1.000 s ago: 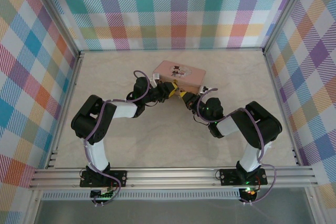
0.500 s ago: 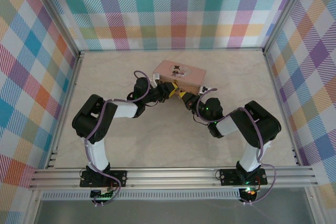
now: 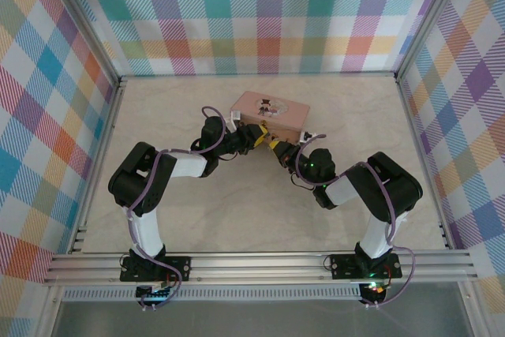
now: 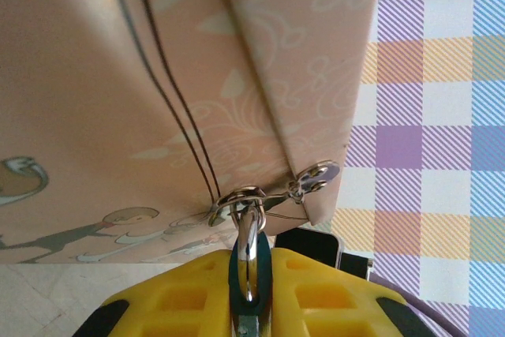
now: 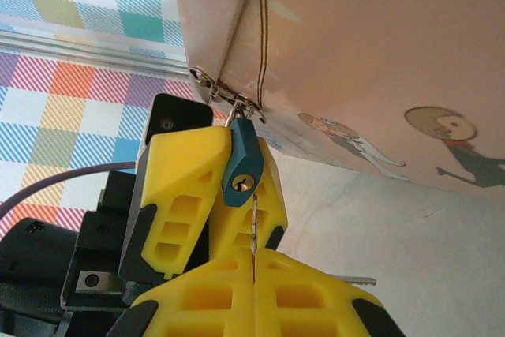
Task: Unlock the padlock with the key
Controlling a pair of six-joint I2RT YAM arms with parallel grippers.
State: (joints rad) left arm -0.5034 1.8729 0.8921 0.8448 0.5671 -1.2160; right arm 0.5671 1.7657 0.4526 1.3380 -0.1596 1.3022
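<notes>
Although the right claw point(image 5: 253, 262) is pinched tight on the key point(image 5: 253, 228), whose thin blade stands up out of its yellow tips, the unlocking itself looks not yet done. Just beyond, the blade's tip meets the lower face of the padlock point(image 5: 239, 159) beside the brass keyhole; whether it is inside the slot I cannot tell. The left claw point(image 4: 251, 266) grips the padlock's bluish body between narrow jaws, the keyhole turned toward the key. Farther on, the silver shackle point(image 4: 248, 238) is closed and threaded through the hasp point(image 5: 237, 104) at the front of the pink tin point(image 5: 379, 45), which sits on the bench point(image 5: 410, 226). Fetching the key and bracing the lock seem finished. Seating the key fully, turning it and freeing the shackle remain, by my judgement.
</notes>
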